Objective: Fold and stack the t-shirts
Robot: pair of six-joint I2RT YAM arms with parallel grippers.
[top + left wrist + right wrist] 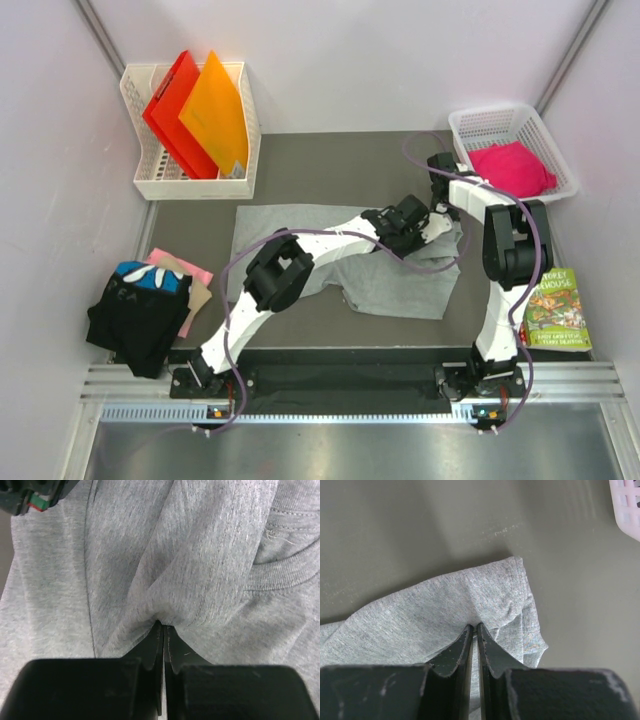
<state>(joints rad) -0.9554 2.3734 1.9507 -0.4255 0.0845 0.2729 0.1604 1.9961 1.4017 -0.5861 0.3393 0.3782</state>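
Observation:
The light grey t-shirt lies spread on the dark table mat, partly folded. My left gripper is shut on a pinch of its cloth near the ribbed collar. My right gripper is shut on a fold of the same shirt near its sleeve corner. Both grippers are close together at the shirt's far right part. The pink t-shirt sits bunched in the white basket at the back right. The black t-shirt with blue-white print lies crumpled at the left.
A white rack at the back left holds the red folder and orange folder. The green picture book lies at the right edge. A pink and tan item lies beside the black shirt. The basket's corner shows in the right wrist view.

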